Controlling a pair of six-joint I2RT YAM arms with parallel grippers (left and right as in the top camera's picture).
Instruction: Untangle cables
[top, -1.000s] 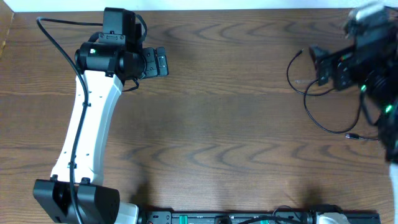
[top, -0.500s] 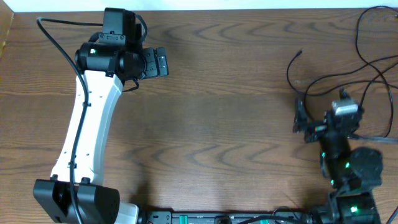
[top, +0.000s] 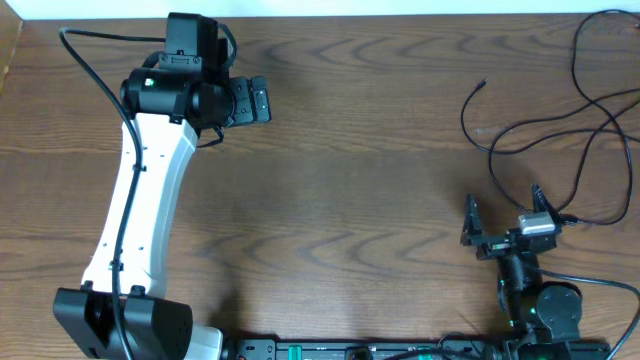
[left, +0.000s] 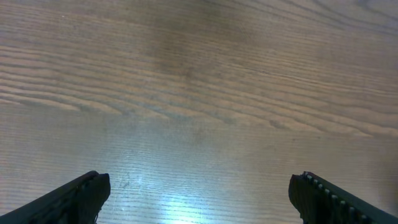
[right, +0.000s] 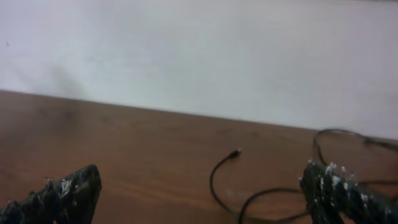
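Observation:
Thin black cables (top: 545, 125) lie in loose crossing loops at the table's far right, one plug end (top: 484, 84) pointing left. They also show in the right wrist view (right: 249, 186), ahead of the fingers. No white cable is in view. My right gripper (top: 500, 212) is open and empty, raised well above the table near the front right, just short of the cables. My left gripper (top: 258, 100) is open and empty over bare wood at the far left; its view (left: 199, 199) shows only table.
The wooden table (top: 350, 180) fills the view. A white wall (right: 199, 50) stands behind its far edge. The left arm's white link (top: 140, 210) stretches from the front left base toward the back.
My right arm has drawn back from the far right toward the front edge, leaving the black cables lying on the table. The left arm has not moved.

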